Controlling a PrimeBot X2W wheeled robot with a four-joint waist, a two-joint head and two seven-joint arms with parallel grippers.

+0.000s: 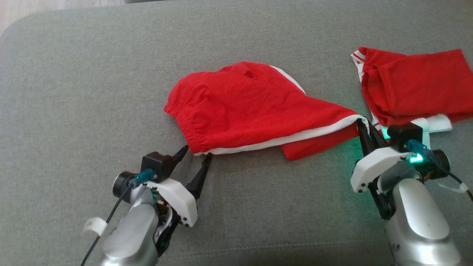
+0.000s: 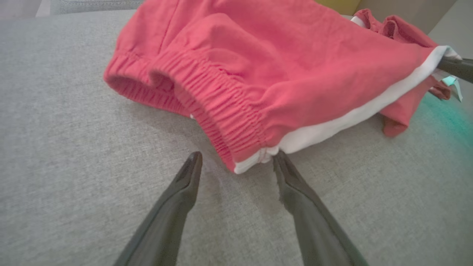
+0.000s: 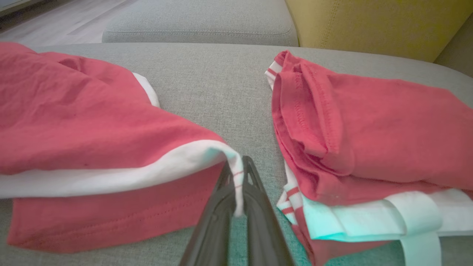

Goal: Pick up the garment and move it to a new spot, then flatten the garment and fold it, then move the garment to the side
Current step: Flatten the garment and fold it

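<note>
Head view: right gripper [image 1: 363, 125] clamped on the white hem corner of the shorts [image 1: 251, 107], left gripper [image 1: 197, 152] spread apart at the waistband corner, likely to pull them flat.

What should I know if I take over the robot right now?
Left gripper: open, fingers either side of the waistband corner of the red shorts, not gripping yet.
Right gripper: shut on the shorts' white-trimmed leg hem.
Shorts lie rumpled in the middle of the grey cushion; a folded red garment lies apart, on the robot's right.
Done: one corner pinched.
Left: probably close the left gripper, pull flat, fold, move aside.
</note>
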